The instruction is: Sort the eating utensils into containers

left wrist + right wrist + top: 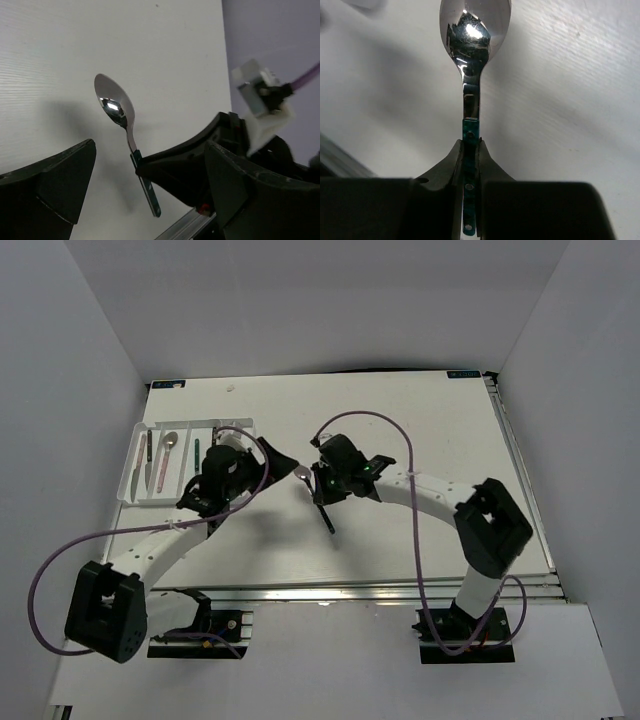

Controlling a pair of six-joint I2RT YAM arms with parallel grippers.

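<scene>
Right jaws clamp spoon (pixel 474 30) above open table (pixel 420 430), right of tray (pixel 128 480).

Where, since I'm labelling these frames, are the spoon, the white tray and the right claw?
spoon (pixel 474 29): right wrist view, on its bowl.
white tray (pixel 185 424): top external view, on its far rim.
right claw (pixel 471 149): right wrist view, between its fingertips.

So the spoon (pixel 474 30) pokes out ahead of the right gripper (pixel 471 150), left gripper (pixel 283 462) just left of it, tray (pixel 134 478) beyond.
</scene>
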